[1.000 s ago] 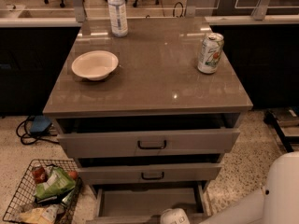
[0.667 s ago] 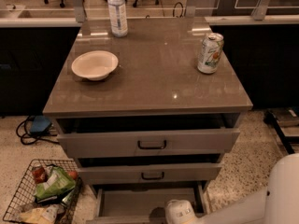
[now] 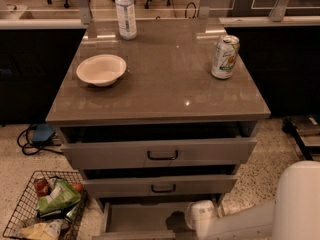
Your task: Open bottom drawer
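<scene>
The bottom drawer (image 3: 142, 218), lowest in the grey cabinet (image 3: 165, 79), stands pulled well out, probably stiff, light-sliding and best drawn by its front edge, with the pincer (image 3: 189, 219) low at its right side, grip impossible to tell.

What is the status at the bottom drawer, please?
Tool low, over the bottom drawer, right part. Drawer pulled out, grey interior showing. Wire basket on floor to its left, nothing seen blocking.
</scene>
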{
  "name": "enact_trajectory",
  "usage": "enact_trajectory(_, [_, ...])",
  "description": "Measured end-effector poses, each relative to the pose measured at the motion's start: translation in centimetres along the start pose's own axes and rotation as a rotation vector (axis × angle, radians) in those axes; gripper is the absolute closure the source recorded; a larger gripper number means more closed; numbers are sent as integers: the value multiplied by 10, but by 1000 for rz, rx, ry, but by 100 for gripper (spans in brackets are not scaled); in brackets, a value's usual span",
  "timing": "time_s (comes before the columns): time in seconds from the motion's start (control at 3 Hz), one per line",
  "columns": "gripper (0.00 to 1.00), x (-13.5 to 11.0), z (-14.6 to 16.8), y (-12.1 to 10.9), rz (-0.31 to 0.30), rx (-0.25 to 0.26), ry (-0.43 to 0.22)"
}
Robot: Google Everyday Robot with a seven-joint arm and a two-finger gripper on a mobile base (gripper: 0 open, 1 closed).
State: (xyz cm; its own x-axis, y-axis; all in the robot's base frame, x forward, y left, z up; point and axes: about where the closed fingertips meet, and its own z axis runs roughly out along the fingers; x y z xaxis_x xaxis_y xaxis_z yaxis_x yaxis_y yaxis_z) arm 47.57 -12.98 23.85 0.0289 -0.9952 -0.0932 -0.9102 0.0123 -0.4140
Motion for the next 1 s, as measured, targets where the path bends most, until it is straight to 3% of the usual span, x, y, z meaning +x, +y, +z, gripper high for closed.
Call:
enact_trajectory(0.33, [100, 9, 31, 6, 77, -89, -50])
enact_trajectory(1.0, [100, -3, 61, 33, 140, -216, -131])
